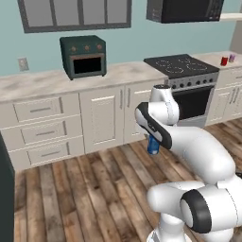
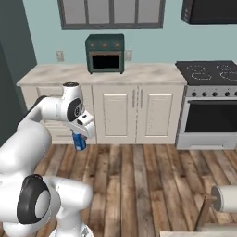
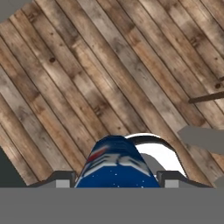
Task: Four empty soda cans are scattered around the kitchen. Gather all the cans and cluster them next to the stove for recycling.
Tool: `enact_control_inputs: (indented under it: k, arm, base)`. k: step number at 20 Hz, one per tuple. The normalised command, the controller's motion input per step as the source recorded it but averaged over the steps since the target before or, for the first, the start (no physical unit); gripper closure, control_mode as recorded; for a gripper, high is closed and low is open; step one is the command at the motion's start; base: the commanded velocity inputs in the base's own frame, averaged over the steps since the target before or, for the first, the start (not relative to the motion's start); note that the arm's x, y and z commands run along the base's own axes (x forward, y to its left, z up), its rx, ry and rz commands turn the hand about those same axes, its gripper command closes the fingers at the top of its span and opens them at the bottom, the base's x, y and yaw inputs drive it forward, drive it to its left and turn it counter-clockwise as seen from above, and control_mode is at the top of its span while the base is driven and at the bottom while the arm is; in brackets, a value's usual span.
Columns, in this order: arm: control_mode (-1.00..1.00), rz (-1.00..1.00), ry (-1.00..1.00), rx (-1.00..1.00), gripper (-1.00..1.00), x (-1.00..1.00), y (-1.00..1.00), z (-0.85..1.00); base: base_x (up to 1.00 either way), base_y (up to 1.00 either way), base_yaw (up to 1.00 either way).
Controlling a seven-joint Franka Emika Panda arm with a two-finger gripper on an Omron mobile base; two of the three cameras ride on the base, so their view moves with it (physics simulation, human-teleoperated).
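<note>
The gripper (image 1: 152,142) is hanging below the bent white arm, out over the wooden floor (image 1: 94,189) in front of the cabinets, and it is clamping a blue soda can (image 1: 152,144) between its fingers, the jaws pressing on the can's sides. In the right base view the same blue can (image 2: 80,141) is showing just under the hand (image 2: 79,137), held clear of the floor (image 2: 139,185). In the hand view the blue can (image 3: 117,166) is sitting between the two dark fingertips (image 3: 59,178), with the floor planks (image 3: 87,78) running diagonally beyond it. The stove (image 1: 186,75) is standing to the right of the long desk (image 1: 56,80), its black cooktop carrying white ring burners. On the desk section to the right of the stove, a red can (image 1: 224,61) and a purple-pink can (image 1: 232,57) are standing upright, close beside each other and near the cooktop's edge. A dark-green toaster oven (image 1: 83,56) is resting on the desk well to the left of the stove, and a black microwave (image 1: 186,10) is hanging above the cooktop. In the right base view the stove (image 2: 210,102) is appearing at the right edge and the toaster oven (image 2: 105,53) is sitting on the desk (image 2: 60,74).
</note>
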Motion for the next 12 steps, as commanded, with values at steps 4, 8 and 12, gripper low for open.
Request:
enact_control_inputs:
  k: [4,8,12]
  arm:
    - [1.0,0.0,0.0,0.0,1.0,0.0,0.0,0.0]
    - [1.0,0.0,0.0,0.0,1.0,0.0,0.0,0.0]
    - [1.0,0.0,0.0,0.0,1.0,0.0,0.0,0.0]
  base:
    - [0.73,0.01,0.0]
    - [0.72,0.0,0.0]
    - [0.71,0.0,0.02]
